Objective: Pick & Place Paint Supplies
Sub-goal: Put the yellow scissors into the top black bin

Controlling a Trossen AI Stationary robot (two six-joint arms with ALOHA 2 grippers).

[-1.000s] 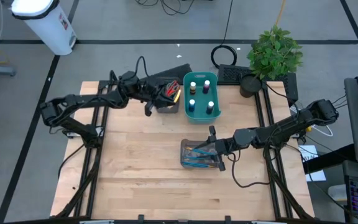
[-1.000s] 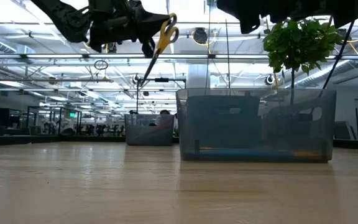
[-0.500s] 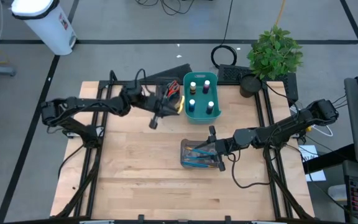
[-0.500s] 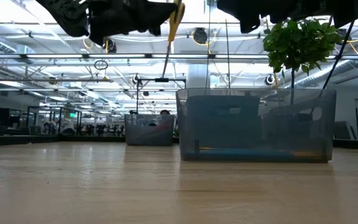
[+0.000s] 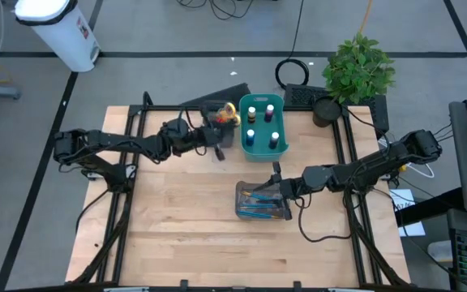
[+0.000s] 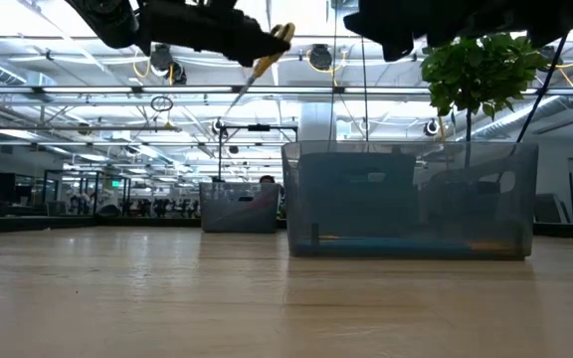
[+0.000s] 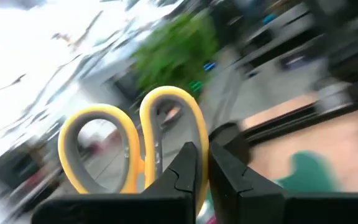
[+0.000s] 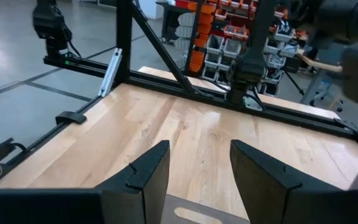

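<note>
- High view: the left gripper (image 5: 217,143) hangs over the far part of the table (image 5: 177,211), its fingers pinched on the yellow scissors (image 5: 229,113), whose handles stick out past it toward the table's far edge.
- Left wrist view: the two dark fingers (image 7: 187,171) sit pressed together around the scissors just below the yellow handle loops (image 7: 135,140); the background is streaked.
- Just under and beyond that gripper stands a dark grey tray (image 5: 214,122) at the far edge; what lies in it is hidden by the gripper and scissors.
- Right beside the gripper, on its right, is the teal bin (image 5: 263,126) holding small paint bottles (image 5: 252,114) with white caps.
- The left arm (image 5: 120,144) reaches in from the table's left side, stretched nearly level toward the gripper.
- Low view: the scissors (image 6: 263,55) hang high above the table with the blades slanting down, well clear of the wood.
- The right gripper (image 5: 279,185) waits above the second grey tray (image 5: 259,203) nearer the middle, fingers (image 8: 145,174) spread with nothing between them; blue-and-orange brushes (image 5: 258,212) lie in that tray.
- A potted plant (image 5: 358,69) stands at the far right corner, well apart from both grippers.
</note>
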